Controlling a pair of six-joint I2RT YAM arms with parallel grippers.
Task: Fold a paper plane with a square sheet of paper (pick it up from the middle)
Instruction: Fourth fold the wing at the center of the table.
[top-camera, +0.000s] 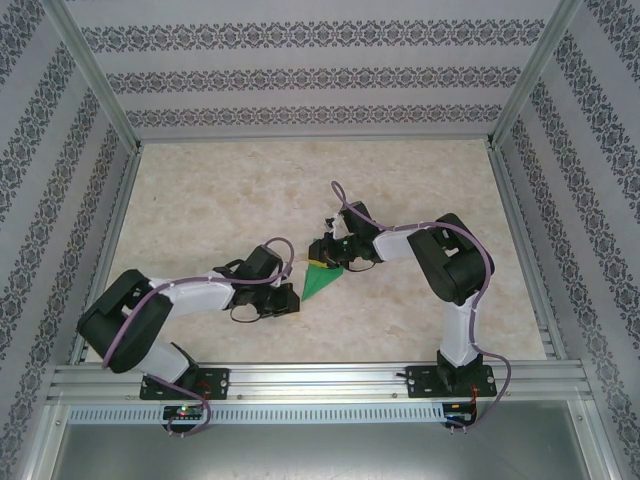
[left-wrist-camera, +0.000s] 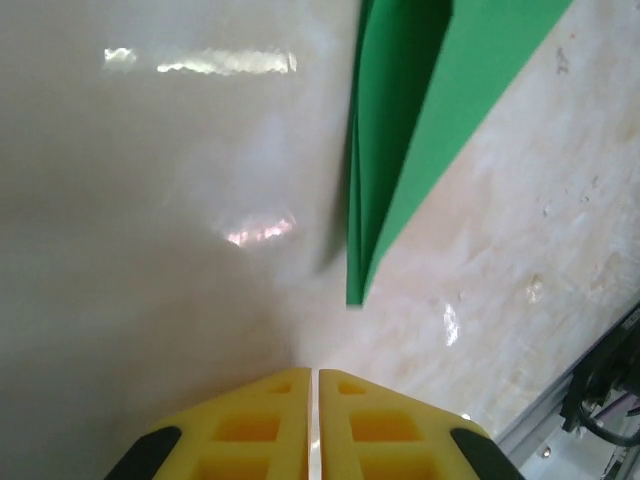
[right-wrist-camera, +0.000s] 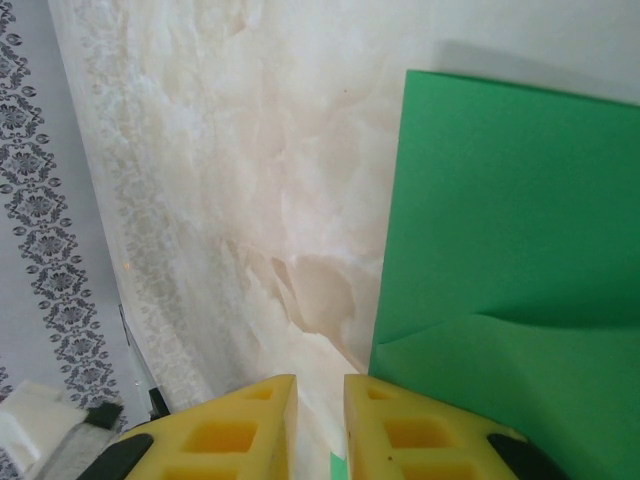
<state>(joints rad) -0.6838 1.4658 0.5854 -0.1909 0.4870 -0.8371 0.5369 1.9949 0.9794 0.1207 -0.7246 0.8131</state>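
Seemingly, late creasing is in hand: the paper plane (top-camera: 322, 281) is laid on the table (top-camera: 420, 170) between the left gripper (left-wrist-camera: 315, 373), closed empty, and the right gripper (right-wrist-camera: 320, 378), narrowly parted; pressing along the fold is judged needed next.

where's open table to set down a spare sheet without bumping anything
The far half of the table, up to the back wall, is bare. The near middle is crowded: the left gripper and right gripper sit right by the paper.
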